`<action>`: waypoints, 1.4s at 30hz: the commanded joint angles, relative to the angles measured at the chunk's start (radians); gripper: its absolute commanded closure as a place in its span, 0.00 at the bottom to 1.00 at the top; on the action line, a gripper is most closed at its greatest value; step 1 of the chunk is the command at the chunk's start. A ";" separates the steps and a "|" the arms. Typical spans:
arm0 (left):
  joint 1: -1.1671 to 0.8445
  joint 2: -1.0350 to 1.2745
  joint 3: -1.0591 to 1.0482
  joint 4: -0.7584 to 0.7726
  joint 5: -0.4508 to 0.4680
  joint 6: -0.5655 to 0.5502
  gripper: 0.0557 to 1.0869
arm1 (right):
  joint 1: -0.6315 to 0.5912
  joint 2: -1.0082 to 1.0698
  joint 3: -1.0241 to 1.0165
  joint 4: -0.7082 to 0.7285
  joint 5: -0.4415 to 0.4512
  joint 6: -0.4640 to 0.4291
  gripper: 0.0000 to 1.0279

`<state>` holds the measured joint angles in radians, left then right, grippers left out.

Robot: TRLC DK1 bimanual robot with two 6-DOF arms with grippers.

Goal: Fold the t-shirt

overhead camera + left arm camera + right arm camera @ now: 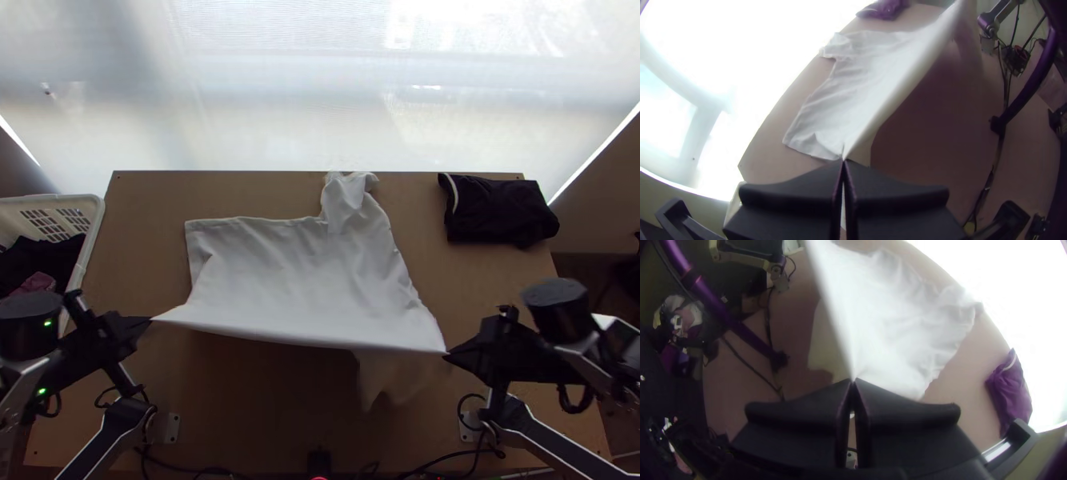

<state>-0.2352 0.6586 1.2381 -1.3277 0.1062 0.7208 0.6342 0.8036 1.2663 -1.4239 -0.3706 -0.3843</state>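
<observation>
The white t-shirt is stretched between both grippers, its near edge pulled taut and raised, its far part lying on the table with a bunched piece at the far edge. My left gripper is shut on the shirt's near left corner; in the left wrist view the gripper pinches the white cloth. My right gripper is shut on the near right corner; in the right wrist view the gripper has the cloth at its tips. Part of the shirt hangs below the taut edge.
A folded black garment lies at the table's far right. At the left stands a white basket with dark clothes in it. Cables run along the near edge of the table.
</observation>
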 commanded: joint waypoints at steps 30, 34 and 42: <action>0.155 0.438 0.725 0.490 -0.002 -0.107 0.96 | -0.335 0.370 0.826 0.372 0.055 0.038 0.97; 0.151 0.447 0.712 0.578 0.000 -0.080 0.96 | -0.337 0.388 0.860 0.395 0.053 0.035 0.97; 0.122 0.354 0.664 0.542 0.000 -0.158 0.96 | -0.343 0.296 0.734 0.408 0.053 0.061 0.97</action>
<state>-0.0952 1.0771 1.9602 -0.8101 0.1055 0.6144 0.3065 1.1660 2.0953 -1.0546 -0.3180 -0.3462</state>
